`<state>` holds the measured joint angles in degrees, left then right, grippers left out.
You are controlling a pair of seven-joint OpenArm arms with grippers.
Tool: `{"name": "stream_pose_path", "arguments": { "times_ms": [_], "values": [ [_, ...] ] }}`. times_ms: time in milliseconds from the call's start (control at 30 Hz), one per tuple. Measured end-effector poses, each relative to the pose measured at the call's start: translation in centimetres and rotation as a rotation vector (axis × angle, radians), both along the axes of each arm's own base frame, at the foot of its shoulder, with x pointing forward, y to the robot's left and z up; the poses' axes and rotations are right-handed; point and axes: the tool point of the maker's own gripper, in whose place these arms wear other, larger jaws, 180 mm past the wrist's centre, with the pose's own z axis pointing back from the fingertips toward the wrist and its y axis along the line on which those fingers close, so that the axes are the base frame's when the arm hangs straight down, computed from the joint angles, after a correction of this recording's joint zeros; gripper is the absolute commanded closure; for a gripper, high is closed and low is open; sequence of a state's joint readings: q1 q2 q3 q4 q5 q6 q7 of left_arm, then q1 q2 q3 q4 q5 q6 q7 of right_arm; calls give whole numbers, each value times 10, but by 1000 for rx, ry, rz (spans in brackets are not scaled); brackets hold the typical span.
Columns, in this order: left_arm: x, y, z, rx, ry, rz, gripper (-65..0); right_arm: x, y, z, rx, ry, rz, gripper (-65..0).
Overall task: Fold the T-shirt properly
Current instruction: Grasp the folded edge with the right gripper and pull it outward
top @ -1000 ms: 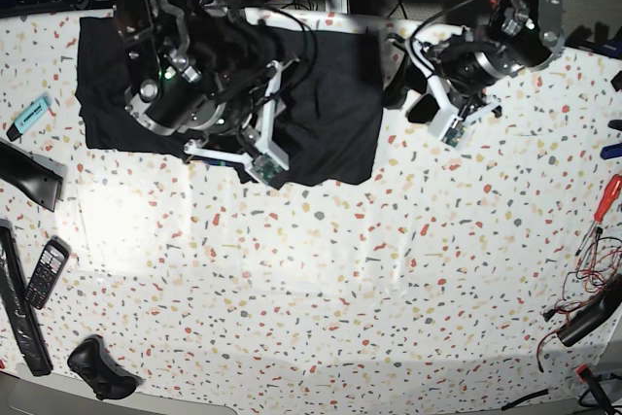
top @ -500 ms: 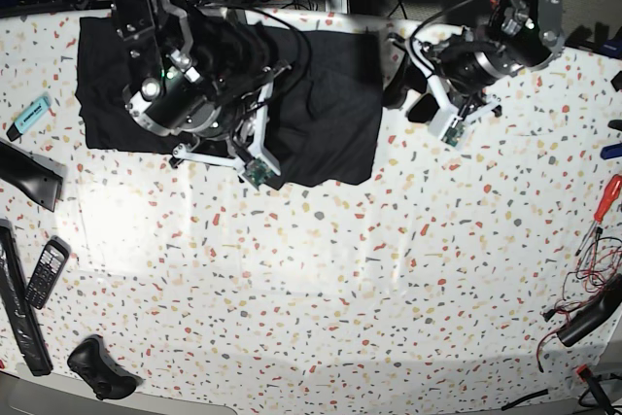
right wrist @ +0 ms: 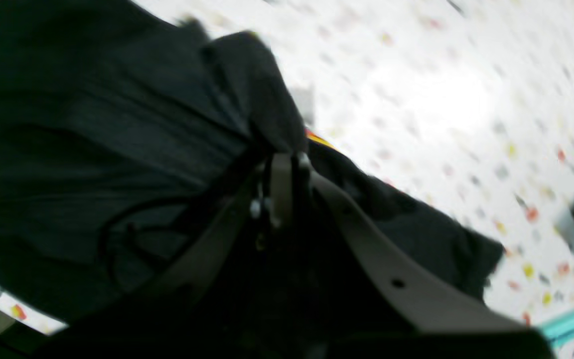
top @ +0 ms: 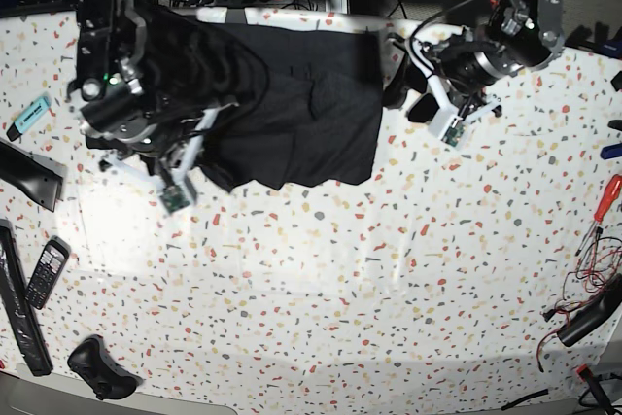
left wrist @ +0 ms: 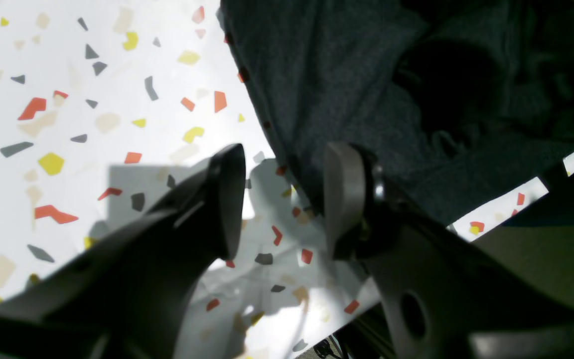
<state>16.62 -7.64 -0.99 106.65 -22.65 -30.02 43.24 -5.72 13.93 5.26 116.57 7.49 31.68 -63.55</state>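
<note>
From the left wrist camera, I see my left gripper (left wrist: pixel 282 199) parted, its two fingers (left wrist: pixel 229 199) standing apart above the speckled surface (left wrist: pixel 68 99) with nothing between them. The edge of the black T-shirt (left wrist: pixel 366 89) lies just beside the nearer finger, running up and away to the upper left of the view.

From the right wrist camera, blurred by motion, my right gripper (right wrist: pixel 284 187) is clenched on a bunched fold of the T-shirt (right wrist: pixel 92 139); the fingers (right wrist: pixel 281 189) are pressed close, with dark fabric rising out from between them. A sliver of yellow and red shows at the fabric's edge beside the pinch. A teal object (right wrist: pixel 563 326) sits at the lower right corner.

From the base camera, the T-shirt (top: pixel 321 104) lies at the far side of the surface (top: pixel 340 289), its left part covered by the right arm (top: pixel 136 94), which stands over the cloth's left end. The left gripper (top: pixel 457 123) hovers just beside the shirt's right edge. A phone (top: pixel 45 274), a dark controller (top: pixel 97 368), a teal marker (top: pixel 29 116) and a red screwdriver (top: pixel 604 199) lie well apart at the margins.
</note>
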Motion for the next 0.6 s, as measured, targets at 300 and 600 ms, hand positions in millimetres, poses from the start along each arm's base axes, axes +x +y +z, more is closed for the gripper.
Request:
{"name": "stream_pose_path", "arguments": {
  "times_ms": [300,600],
  "values": [
    [0,0,0,0,0,0,-245,4,-73,21,17,-67,-247,0],
    [0,0,0,0,0,0,-245,4,-55,39,286,-104,-211,-83]
  ]
}}
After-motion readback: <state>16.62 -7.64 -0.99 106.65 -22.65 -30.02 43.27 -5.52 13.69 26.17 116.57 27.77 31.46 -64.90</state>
